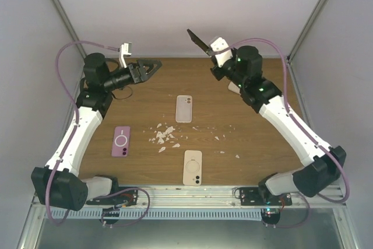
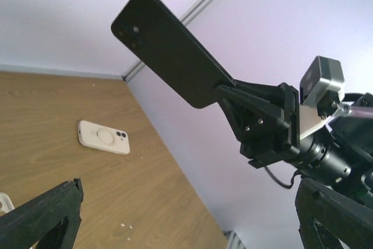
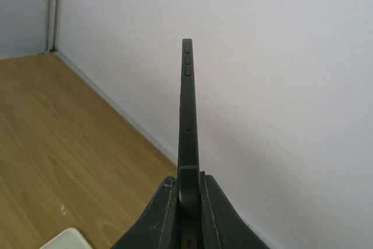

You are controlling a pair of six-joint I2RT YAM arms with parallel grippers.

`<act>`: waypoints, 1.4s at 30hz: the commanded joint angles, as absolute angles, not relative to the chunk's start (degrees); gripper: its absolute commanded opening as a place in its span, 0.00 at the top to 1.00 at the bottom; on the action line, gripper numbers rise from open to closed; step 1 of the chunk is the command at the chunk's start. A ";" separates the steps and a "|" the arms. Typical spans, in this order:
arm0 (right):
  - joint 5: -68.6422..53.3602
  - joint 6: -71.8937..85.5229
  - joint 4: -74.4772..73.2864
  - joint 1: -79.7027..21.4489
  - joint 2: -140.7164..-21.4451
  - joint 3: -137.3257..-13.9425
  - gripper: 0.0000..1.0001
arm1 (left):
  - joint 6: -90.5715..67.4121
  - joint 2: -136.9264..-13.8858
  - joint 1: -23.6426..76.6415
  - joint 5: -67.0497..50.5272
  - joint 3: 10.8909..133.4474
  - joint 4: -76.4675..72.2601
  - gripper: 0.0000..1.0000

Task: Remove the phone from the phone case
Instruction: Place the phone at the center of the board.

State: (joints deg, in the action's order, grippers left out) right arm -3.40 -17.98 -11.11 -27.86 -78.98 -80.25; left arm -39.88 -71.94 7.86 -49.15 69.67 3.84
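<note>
My right gripper is raised at the back right, shut on the lower end of a bare black phone. The phone stands edge-on between the right gripper's jaws. Seen in the left wrist view, the phone juts up and to the left from the right gripper, camera end uppermost. My left gripper hovers at the back left, open and empty, pointing at the right arm. Its fingertips frame the bottom corners of the left wrist view. I cannot tell which item on the table is the phone case.
On the wooden table lie a pale pink cased item, a purple one and a beige one. A white object lies partly under the right arm. White crumbs litter the middle. A cream case shows near the wall.
</note>
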 commanded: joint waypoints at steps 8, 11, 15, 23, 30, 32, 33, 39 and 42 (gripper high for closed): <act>19.40 -35.37 2.89 -44.26 -86.83 -84.93 1.00 | -59.64 -67.62 0.80 -54.16 57.83 -11.80 0.01; 22.59 -38.84 5.10 -48.38 -88.53 -84.88 1.00 | -60.55 -67.63 0.79 -54.14 57.29 -11.76 0.01; 26.39 -44.27 8.96 -52.69 -90.63 -83.25 1.00 | -62.69 -67.96 0.79 -53.99 56.12 -13.02 0.01; 32.31 -54.87 18.97 -59.99 -93.08 -78.75 1.00 | -65.38 -69.26 0.55 -53.96 55.74 -14.10 0.10; 34.88 -60.81 25.36 -63.49 -93.93 -75.50 0.99 | -66.65 -70.04 0.19 -53.79 54.73 -14.90 0.24; 35.65 -62.71 27.59 -64.52 -94.21 -74.54 1.00 | -67.23 -70.67 0.18 -53.54 54.51 -15.16 0.33; 35.94 -64.56 29.13 -65.00 -94.28 -73.89 1.00 | -67.52 -70.86 0.18 -53.52 54.42 -15.29 0.39; 37.70 -73.34 39.73 -66.86 -95.28 -69.66 0.99 | -68.67 -71.39 -2.21 -53.44 53.93 -14.92 0.70; 38.36 -75.81 42.66 -67.06 -95.84 -68.47 0.99 | -68.53 -71.04 -2.46 -53.10 53.35 -14.83 0.83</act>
State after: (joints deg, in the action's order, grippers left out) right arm 36.16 -70.08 30.48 -66.28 -95.46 -69.34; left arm -68.49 -71.16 -1.74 -53.49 54.68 -12.40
